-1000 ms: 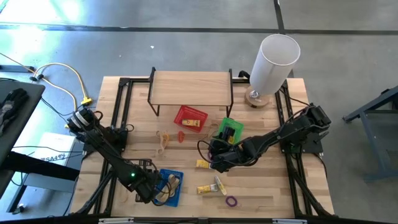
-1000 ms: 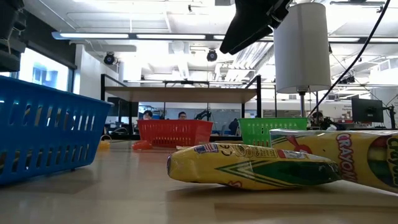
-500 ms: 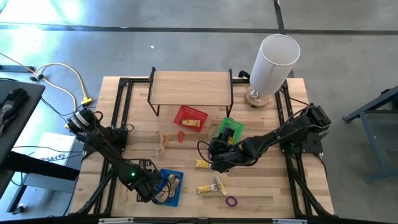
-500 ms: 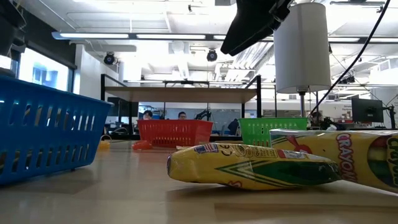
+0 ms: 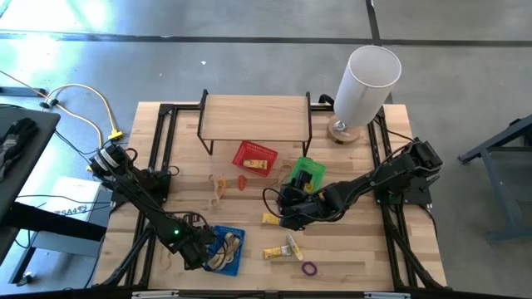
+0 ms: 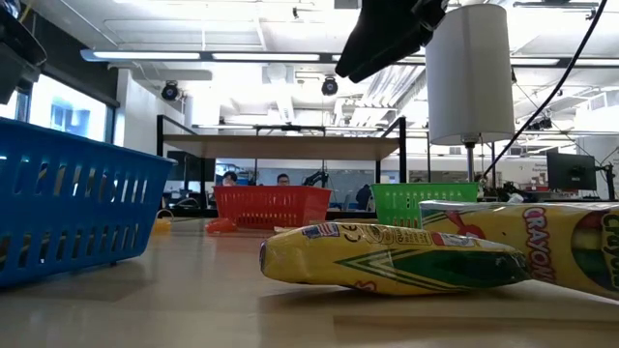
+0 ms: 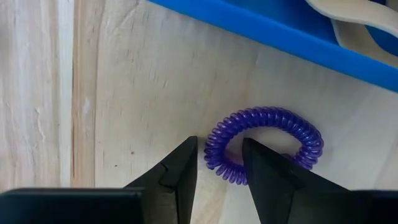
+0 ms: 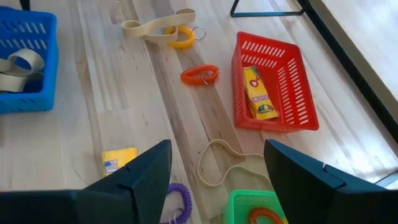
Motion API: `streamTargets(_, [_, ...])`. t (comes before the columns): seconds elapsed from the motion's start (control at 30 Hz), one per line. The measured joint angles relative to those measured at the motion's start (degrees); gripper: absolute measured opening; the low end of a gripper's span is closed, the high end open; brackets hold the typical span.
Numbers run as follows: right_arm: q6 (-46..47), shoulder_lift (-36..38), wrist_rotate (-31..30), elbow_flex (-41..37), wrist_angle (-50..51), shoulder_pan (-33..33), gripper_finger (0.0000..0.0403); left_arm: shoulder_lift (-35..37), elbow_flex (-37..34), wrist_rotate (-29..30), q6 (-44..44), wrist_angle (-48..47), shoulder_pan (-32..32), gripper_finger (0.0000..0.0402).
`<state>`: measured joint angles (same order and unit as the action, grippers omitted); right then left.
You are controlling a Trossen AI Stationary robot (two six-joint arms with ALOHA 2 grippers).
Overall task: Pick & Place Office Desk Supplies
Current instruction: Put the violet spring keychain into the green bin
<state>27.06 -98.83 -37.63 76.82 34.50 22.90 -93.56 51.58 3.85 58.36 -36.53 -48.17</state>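
Note:
A purple coil loop (image 7: 264, 146) lies flat on the wood beside the blue basket (image 5: 226, 249), which holds tan bands (image 8: 15, 65). My left gripper (image 7: 219, 168) points down over the coil's rim, open, one finger inside the loop and one outside; I cannot tell whether they touch it. In the high view that gripper (image 5: 196, 253) hides the coil. My right gripper (image 8: 216, 155) hovers open above a tan band (image 8: 217, 165) near the green basket (image 5: 306, 174). Yellow blocks (image 5: 270, 219) (image 5: 275, 252), an orange coil (image 8: 200, 75) and another purple loop (image 5: 309, 268) lie loose.
A red basket (image 5: 253, 158) with a yellow crayon box stands by the wooden shelf (image 5: 253, 116). The tall white cylinder (image 5: 366, 83) is at the far right. A tan band with a yellow loop (image 5: 218, 188) lies left of centre. Crayon packs (image 6: 387, 256) lie near the front edge.
My left gripper has come down a little toward the table beside the blue basket and has rolled slightly about its own axis. Its finger gap looks the same.

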Motion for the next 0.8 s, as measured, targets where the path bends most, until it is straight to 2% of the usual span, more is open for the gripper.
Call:
streamTargets(0.17, [-0.3, 0.0, 0.7, 0.0, -0.1, 0.0, 0.0245, 0.0, -0.2, 1.2, 0.1, 0.0, -0.5, 0.0124])
streamTargets(0.3, [-0.3, 0.0, 0.7, 0.0, -0.1, 0.0, 0.0245, -0.2, -1.3, 0.8, 3.5, 0.2, -0.4, 0.0121])
streamTargets(0.4, [-0.3, 0.0, 0.7, 0.0, -0.1, 0.0, 0.0245, -0.9, -2.0, 0.7, 4.0, 0.7, -0.4, 0.0099])
streamTargets(0.63, [-0.3, 0.0, 0.7, 0.0, -0.1, 0.0, 0.0245, -1.2, -2.0, 0.7, 0.3, 1.0, -0.1, 0.0015])
streamTargets(0.8, [-0.3, 0.0, 0.7, 0.0, -0.5, 0.0, 0.0245, -1.3, -2.1, 0.4, -0.9, 1.2, 0.3, 0.0010])
